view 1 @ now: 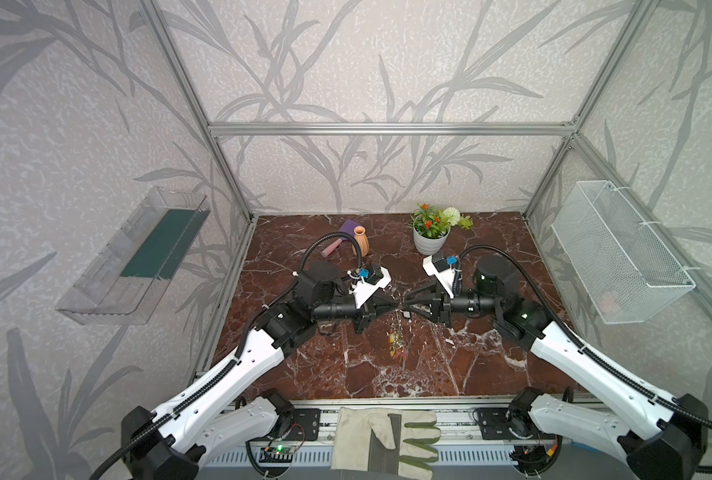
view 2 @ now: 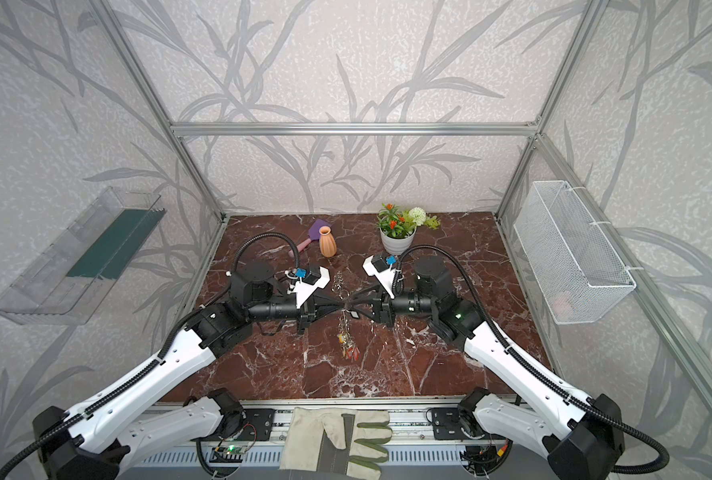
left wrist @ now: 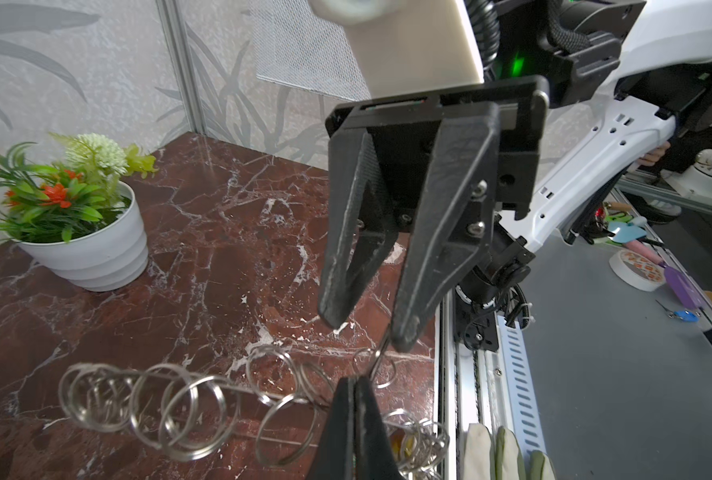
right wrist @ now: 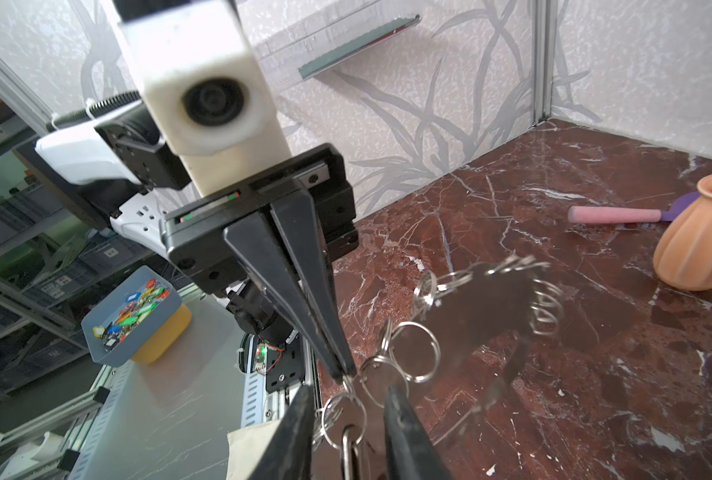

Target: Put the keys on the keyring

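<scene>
Keyring (right wrist: 483, 307) and keys (view 1: 396, 347), mid-bench. You see the grey plate of the keyring raised off the bench (view 1: 470, 374), at the spot where the two gripper tips meet nose to nose in both top views. Its fringe of silver rings (left wrist: 179, 411) strings out along the edge.

The left gripper (right wrist: 343, 372) is fully closed. Its tips pinch one small ring on the keyring's edge, so the keyring hangs from it. The right gripper (left wrist: 368, 332) faces it with jaws partly apart. A ring's wire lies against one fingertip (left wrist: 406, 332). In the right wrist view a ring and a metal link sit in the gap between the fingers, not clamped. Nothing shows you that this gripper has hold of anything.

The keys are yellow, orange and red tags. They dangle in a bunch from the keyring on the side nearer the bench's front edge. Whether they reach the marble cannot be told.

Well behind the grippers stand a vase (view 1: 361, 243) and a flower pot (view 1: 430, 243), apart from each other. A pink-handled tool (right wrist: 612, 215) lies just behind the vase. A glove (view 2: 337, 440) lies on the front rail between the arm bases. On the walls you find a clear shelf (view 1: 138, 257) on the left and a wire basket (view 2: 574, 257) on the right. Outside the cell a blue tray (right wrist: 133, 316) holds coloured tags.
</scene>
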Controlling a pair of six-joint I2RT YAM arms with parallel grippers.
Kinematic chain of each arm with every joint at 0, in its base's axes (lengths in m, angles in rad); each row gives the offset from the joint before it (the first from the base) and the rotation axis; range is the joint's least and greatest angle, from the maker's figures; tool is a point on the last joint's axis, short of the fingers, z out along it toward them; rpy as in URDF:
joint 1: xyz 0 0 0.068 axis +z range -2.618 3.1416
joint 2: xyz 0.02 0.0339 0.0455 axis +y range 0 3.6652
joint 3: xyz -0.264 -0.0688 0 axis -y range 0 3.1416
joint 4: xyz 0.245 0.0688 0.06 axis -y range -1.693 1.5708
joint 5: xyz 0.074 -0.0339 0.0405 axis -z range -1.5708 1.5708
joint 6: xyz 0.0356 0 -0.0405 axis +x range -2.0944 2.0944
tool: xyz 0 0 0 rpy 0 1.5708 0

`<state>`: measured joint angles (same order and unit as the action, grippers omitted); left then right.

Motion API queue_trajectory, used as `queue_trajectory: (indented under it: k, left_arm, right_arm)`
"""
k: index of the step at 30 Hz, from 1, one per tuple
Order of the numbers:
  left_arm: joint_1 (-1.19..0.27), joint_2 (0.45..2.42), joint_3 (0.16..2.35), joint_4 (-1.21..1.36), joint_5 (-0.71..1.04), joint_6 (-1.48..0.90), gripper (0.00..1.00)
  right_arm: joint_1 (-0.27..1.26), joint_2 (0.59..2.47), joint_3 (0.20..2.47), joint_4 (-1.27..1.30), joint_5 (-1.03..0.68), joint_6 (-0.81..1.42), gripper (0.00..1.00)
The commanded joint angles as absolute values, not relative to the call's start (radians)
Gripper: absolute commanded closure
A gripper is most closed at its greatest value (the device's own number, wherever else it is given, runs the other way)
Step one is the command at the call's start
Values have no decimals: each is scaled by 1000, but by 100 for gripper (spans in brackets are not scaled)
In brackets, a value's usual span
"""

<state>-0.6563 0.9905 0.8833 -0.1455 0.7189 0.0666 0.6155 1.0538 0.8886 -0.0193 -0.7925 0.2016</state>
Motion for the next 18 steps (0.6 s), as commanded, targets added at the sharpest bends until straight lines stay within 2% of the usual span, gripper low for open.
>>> queue_trajectory:
  k: [1, 8, 18]
  left_arm:
    - [-659, 943, 849, 48, 653, -5, 100]
    - [-661, 891, 715, 341, 577, -112, 100]
    - [-693, 894, 593, 611, 442, -121, 100]
  right_arm:
    - [585, 1035, 875, 71, -797, 263, 67]
    - [565, 1061, 854, 147, -830, 302, 55]
    - [524, 1183, 866, 354, -847, 452, 52]
